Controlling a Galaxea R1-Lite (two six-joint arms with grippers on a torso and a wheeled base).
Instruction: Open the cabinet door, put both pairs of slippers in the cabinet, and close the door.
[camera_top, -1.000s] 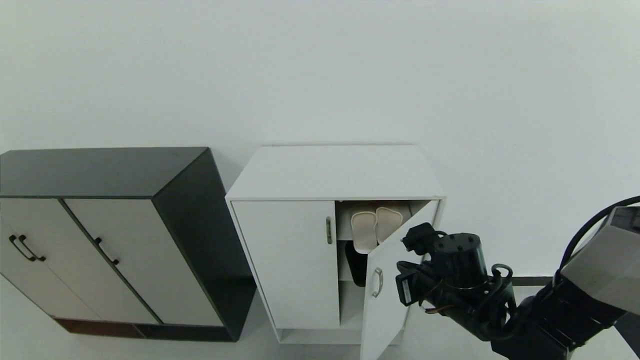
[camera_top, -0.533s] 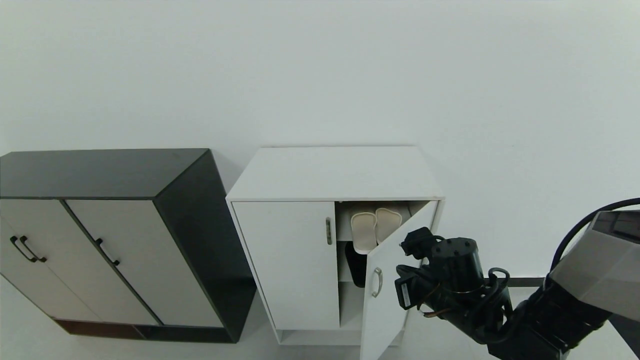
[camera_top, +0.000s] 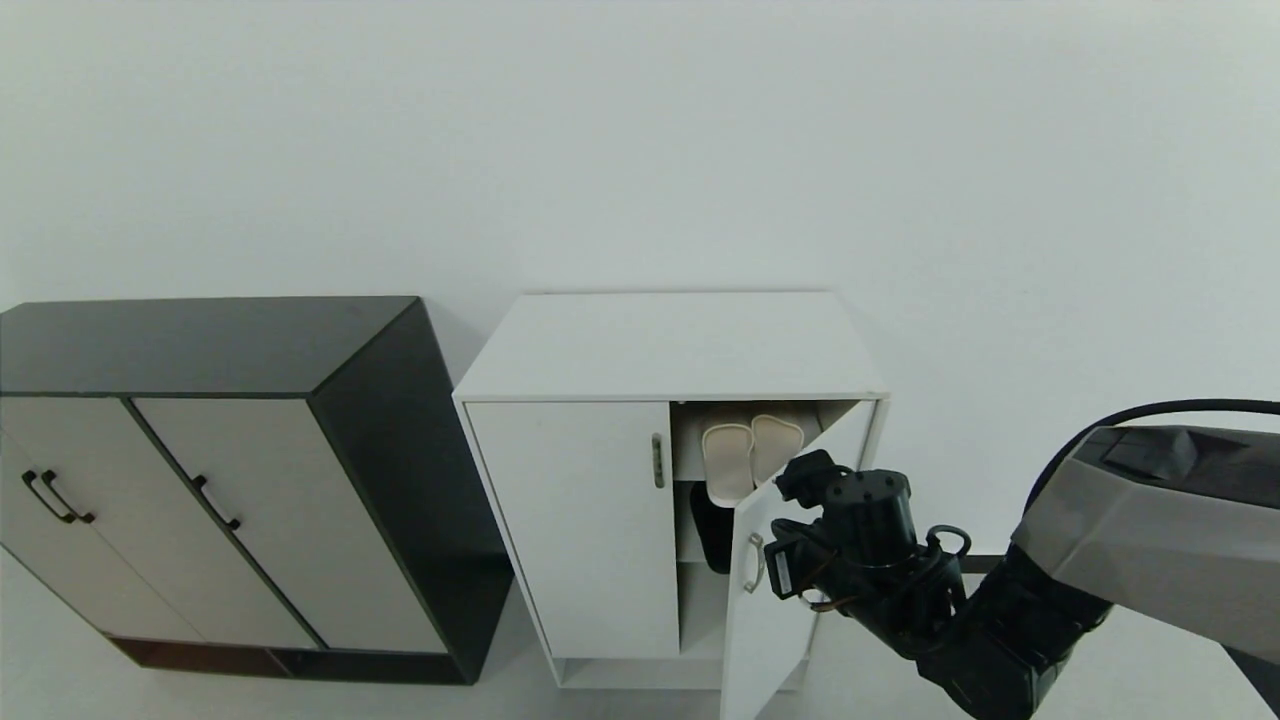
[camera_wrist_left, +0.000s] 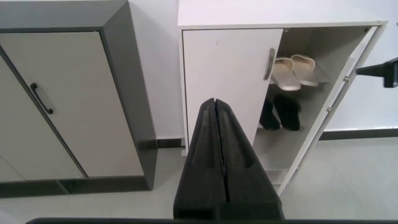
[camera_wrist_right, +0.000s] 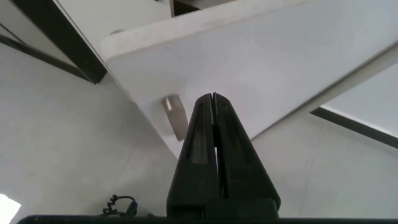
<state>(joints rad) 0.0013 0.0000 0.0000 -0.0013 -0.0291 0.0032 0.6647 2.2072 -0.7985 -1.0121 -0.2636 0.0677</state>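
Closed right hand (camera_wrist_right: 214, 102), at ajar cabinet door (camera_wrist_right: 267, 56), just beside handle (camera_wrist_right: 176, 116)

Bright even light, soft faint shadows, cabinet (camera_top: 670, 345) interior dimmer

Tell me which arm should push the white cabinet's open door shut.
Right. The right gripper, jaws shut, is at the outer face of the half-open white door beside its metal handle; the left gripper hangs back, facing the closed door.

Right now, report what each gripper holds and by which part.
Nothing. The black left gripper and right gripper are shut, empty; the right one points at the white cabinet door beside its metal handle, not gripping it.
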